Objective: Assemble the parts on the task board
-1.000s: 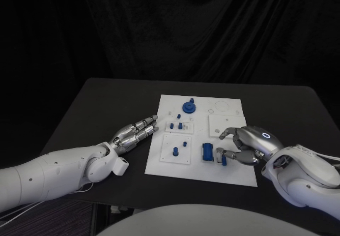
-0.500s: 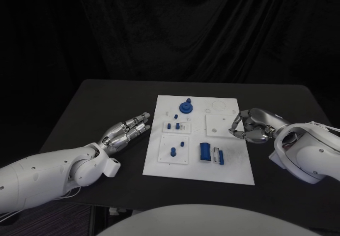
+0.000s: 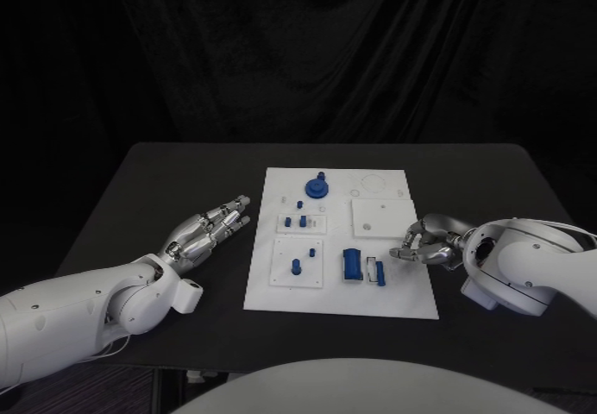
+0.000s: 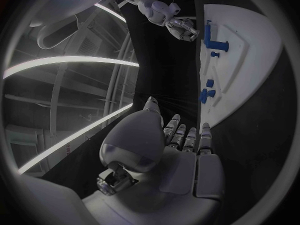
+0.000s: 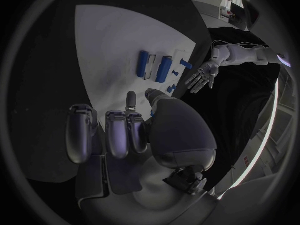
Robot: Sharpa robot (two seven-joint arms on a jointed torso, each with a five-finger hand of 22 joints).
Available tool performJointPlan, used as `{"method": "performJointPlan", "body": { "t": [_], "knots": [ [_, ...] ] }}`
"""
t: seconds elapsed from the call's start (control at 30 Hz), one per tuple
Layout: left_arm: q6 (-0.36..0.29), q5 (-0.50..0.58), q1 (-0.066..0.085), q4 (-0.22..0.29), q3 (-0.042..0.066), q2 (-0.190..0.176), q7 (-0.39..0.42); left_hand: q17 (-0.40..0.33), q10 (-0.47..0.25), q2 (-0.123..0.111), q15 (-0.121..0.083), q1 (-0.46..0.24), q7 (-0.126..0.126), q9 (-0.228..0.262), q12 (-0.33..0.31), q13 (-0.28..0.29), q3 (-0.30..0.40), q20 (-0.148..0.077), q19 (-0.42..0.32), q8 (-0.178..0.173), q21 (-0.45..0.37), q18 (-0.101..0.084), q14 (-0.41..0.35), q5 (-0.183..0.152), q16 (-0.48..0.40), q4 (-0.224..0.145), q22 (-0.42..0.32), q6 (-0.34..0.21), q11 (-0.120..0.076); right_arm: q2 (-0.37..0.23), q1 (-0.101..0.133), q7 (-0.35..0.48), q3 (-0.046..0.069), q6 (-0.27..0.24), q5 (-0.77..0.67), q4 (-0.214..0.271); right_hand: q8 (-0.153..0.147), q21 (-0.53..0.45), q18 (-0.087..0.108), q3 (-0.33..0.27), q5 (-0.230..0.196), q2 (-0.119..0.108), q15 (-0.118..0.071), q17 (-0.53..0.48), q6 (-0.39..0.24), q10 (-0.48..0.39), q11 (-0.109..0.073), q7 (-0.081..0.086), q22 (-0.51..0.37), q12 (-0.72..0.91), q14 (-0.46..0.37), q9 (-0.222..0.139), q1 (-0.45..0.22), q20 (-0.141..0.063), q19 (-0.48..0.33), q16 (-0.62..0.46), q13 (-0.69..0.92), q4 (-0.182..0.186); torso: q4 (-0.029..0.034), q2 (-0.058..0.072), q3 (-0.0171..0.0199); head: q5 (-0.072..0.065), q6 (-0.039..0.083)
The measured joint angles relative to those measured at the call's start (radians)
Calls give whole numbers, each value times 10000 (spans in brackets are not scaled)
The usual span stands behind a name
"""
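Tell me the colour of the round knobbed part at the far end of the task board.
Blue; the round knobbed part shows best in the head view, on the white task board.

The black table [image 3: 162, 181] carried the white task board [image 3: 386, 297] in its middle. The left hand [image 3: 203, 231] hung above the table just beside the board's left edge, with straight fingers.

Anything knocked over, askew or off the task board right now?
Nothing stands out. The blue parts all sit on the white task board, which lies flat on the table. Neither the left robot hand nor the right robot hand holds anything.
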Motion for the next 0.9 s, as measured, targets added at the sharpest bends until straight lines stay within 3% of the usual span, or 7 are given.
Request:
{"method": "performJointPlan", "body": {
  "t": [0.17,0.33,0.5,0.9],
  "knots": [
    [-56,-1,2,-61,-2,10,-7,-5,0,40,0,-40,0,0,0,0,0,0,0,0,0,-1,0,100,0,0,-4,0,0,69,-187,-216,-1,244,183,-2,28,0,1,-27,-225,0,-35,0,0,37,-36,0,0,0,-35,35,0,-35,35,0,0,-28,-13,0,8,-35,0],
    [-51,-2,2,-129,-2,18,-11,-6,0,98,1,18,55,-1,0,-1,0,0,0,0,0,-1,0,625,0,0,-25,54,0,139,-353,-305,-5,307,277,-3,41,0,1,-27,-578,0,-35,-1,36,37,-36,-35,0,0,-35,38,0,-35,35,0,-1,-28,-27,-3,25,-38,0],
    [-12,-2,2,-218,-2,72,-14,-5,-42,183,1,103,55,-1,0,-1,1,1,0,0,0,-2,0,935,0,0,-25,54,42,199,-439,-329,-5,309,332,47,40,0,2,-51,-927,0,-35,-1,35,36,-36,-35,0,0,-35,80,0,-55,15,0,-1,-52,-29,-3,27,-66,0],
    [141,-2,0,-406,-2,198,-20,-2,-75,161,2,326,91,-3,0,-2,102,1,1,0,38,-2,0,1200,0,-42,-36,18,74,348,-536,-330,-1,281,378,25,185,-1,2,-193,-1302,0,-69,-2,237,1,-71,-161,0,0,0,193,1,-70,-1,-1,-3,-1,-33,-2,22,-86,0]
  ]
}}
